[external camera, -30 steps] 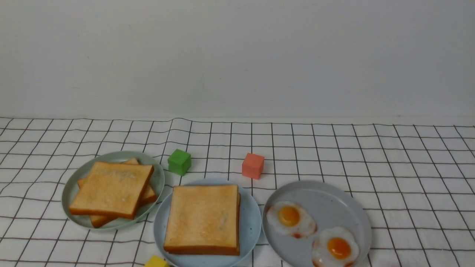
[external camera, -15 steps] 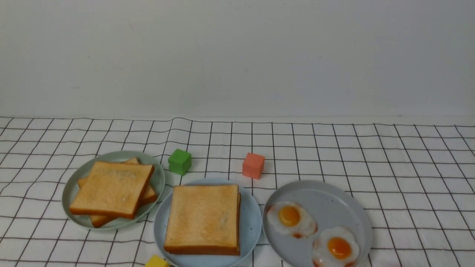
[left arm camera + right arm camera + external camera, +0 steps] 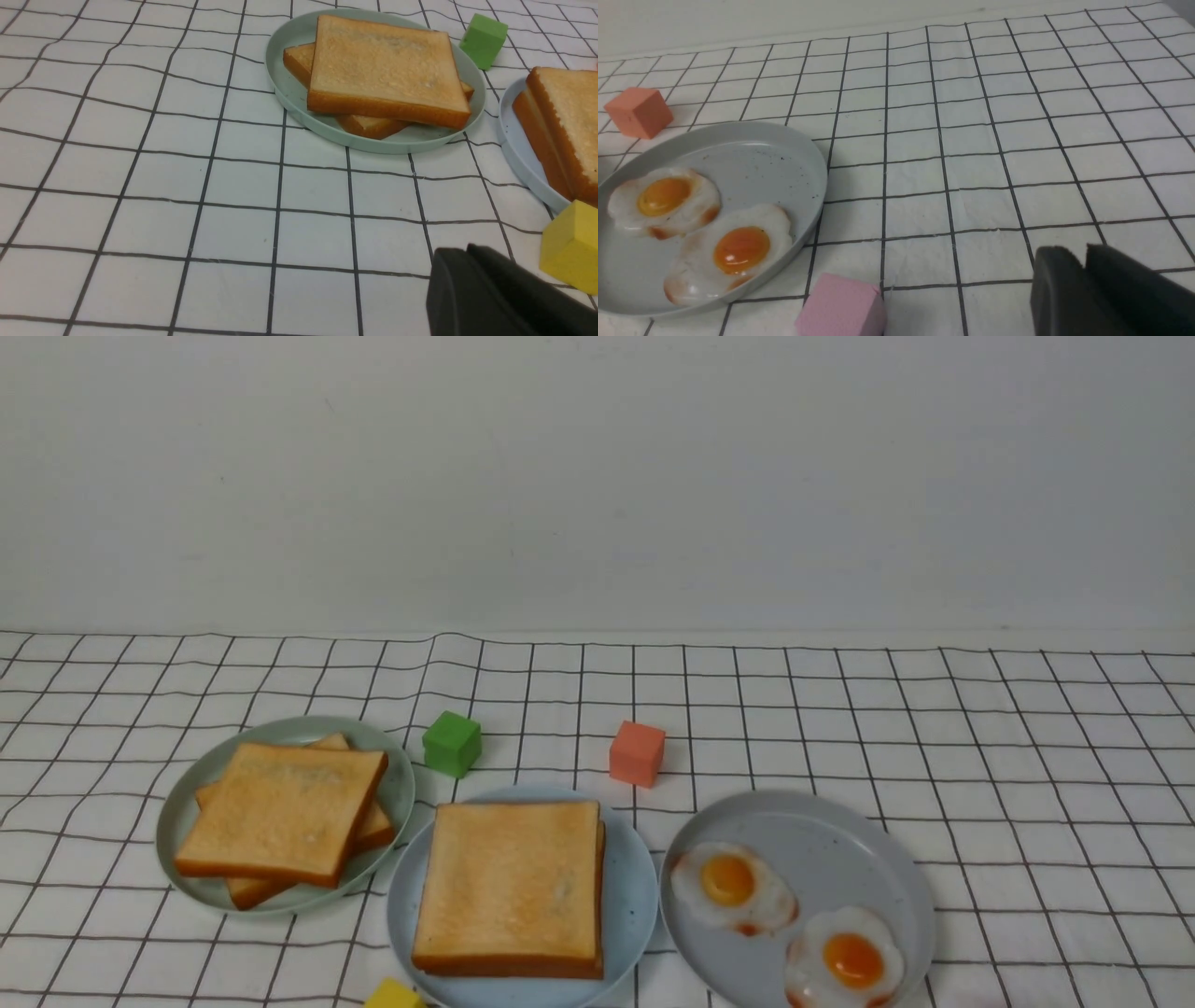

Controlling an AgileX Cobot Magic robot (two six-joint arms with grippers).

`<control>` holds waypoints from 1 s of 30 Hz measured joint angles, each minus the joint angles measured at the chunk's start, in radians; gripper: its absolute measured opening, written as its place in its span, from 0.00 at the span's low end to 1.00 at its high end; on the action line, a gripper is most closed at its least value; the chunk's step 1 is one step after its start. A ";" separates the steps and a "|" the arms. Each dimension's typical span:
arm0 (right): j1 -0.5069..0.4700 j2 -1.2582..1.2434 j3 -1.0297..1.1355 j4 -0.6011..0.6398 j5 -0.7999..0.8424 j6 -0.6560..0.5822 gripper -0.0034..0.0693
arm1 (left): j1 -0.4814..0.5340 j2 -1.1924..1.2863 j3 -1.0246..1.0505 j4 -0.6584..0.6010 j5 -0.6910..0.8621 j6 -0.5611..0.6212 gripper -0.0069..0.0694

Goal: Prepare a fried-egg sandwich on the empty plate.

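Checked cloth [image 3: 1027, 756] bare beyond grey plate [image 3: 840, 821]

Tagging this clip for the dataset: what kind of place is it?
Probably a staged lab tabletop, not a real kitchen: a checked cloth against a bare wall, fake-looking toast and fried eggs on plates, and coloured foam cubes scattered about.

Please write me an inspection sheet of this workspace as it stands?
Surface: wrinkled white grid cloth.
Job's things: stacked toast on light blue plate, no egg visible between; toast pile on green plate; two fried eggs on grey plate.
Clutter: green cube, orange cube, yellow cube, pink cube.
Grippers: left tool shut, empty; right tool nearly closed, empty.
Cables: nothing seen.
Surroundings: plain wall.
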 joint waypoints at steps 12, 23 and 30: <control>0.000 0.000 0.000 -0.001 0.000 0.000 0.21 | 0.000 0.000 0.000 0.000 0.000 0.000 0.14; 0.000 0.000 0.000 -0.001 0.000 0.000 0.23 | 0.000 0.000 0.000 0.000 0.000 0.000 0.14; 0.000 0.000 0.000 -0.001 0.000 0.000 0.25 | 0.000 0.000 0.000 0.000 0.000 0.000 0.14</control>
